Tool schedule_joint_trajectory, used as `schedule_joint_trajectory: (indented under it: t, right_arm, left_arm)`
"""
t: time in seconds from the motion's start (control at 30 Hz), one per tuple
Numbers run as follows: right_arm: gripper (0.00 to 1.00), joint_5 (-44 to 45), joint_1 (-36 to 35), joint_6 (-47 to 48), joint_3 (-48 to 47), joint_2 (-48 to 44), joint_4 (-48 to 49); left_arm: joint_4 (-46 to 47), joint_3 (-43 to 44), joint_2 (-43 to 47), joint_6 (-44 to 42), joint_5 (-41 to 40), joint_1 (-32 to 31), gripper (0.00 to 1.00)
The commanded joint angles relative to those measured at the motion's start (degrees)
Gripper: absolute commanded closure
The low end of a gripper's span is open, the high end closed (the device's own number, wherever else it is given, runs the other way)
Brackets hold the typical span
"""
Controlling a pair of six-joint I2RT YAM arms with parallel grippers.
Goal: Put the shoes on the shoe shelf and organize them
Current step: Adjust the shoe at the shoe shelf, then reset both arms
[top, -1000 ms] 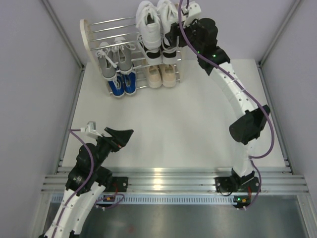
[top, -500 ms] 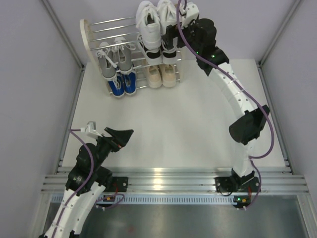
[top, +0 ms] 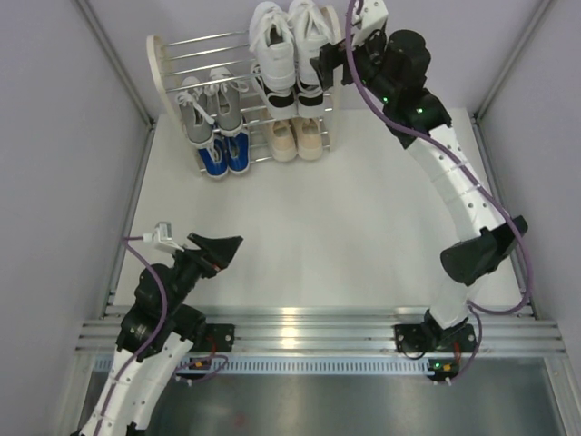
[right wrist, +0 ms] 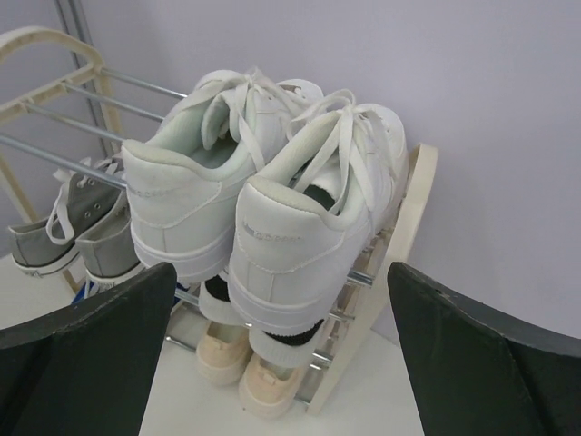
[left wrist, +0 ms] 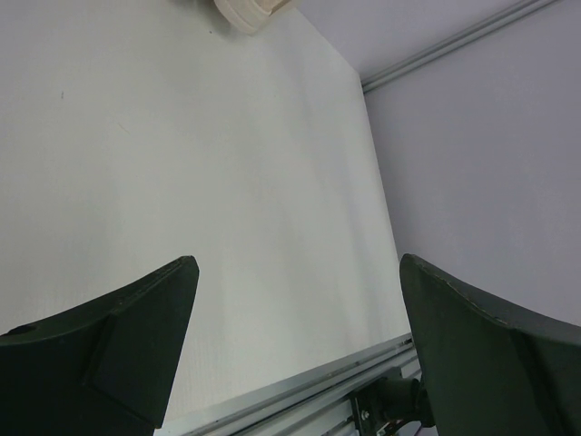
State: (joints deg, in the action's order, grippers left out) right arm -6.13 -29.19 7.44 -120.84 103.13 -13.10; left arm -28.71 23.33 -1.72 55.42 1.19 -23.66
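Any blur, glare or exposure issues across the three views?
Top external: even light, sharp, mild glare on the aluminium rail. Right wrist: white sneakers sharp and well lit, right fingers dark with little detail. Left wrist: left fingers underexposed, table nearly featureless, no motion blur.

Bright, diffuse light is cast from above; only soft shadows are thrown on the worktop (top: 363,200). In wrist views the near fingers (left wrist: 109,354) are rendered dark, slightly blurred.

Five sneaker pairs (top: 274,50) on chrome-rod shoe shelf (top: 160,64)
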Motion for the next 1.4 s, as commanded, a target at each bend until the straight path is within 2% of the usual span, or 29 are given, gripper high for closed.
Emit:
schedule_joint_trajectory:
  t: [0.0,0.2,0.27,0.5,0.63,0.8,1.1,1.23,1.37]
  right_arm:
    - [0.01,-0.6,-0.3,2.7,1.7,-7.8,-0.1]
    - [0.0,-0.3,0.7,6.1,8.7,-18.1,-5.6]
    - [0.01,3.6,1.2,5.9,14.6,-21.9,-6.7]
    - [0.01,-1.4,12.8,4.9,39.9,-44.3,-12.2]
    - [0.0,0.8,17.3,4.8,51.2,-53.8,-15.1]
    - [0.0,4.0,22.2,2.9,63.4,-63.0,-15.3]
    - [0.01,2.5,31.7,2.5,72.6,-71.0,-14.4]
    - [0.01,5.8,33.9,-0.8,75.7,-72.3,-12.5]
    - [0.01,12.8,35.5,-5.7,77.9,-73.1,-10.8]
  left_arm:
    - [0.6,3.5,0.2,-1.5,0.0,-0.1,0.02]
    - [0.6,8.6,-1.5,-6.5,-2.5,-0.1,0.02]
    - [0.5,10.9,-3.8,-10.7,-3.5,-0.1,0.02]
    - [-1.5,24.3,-15.5,-26.7,-9.9,-0.1,0.02]
    - [-3.6,30.6,-19.1,-37.4,-16.1,-0.1,0.02]
    - [-6.1,34.5,-19.8,-45.1,-22.3,-0.1,0.02]
    - [-7.8,32.4,-14.1,-53.4,-30.8,-0.1,0.02]
    - [-8.4,31.7,-12.9,-54.2,-30.6,-0.1,0.02]
    - [-8.5,30.5,-11.5,-53.2,-29.4,0.0,0.02]
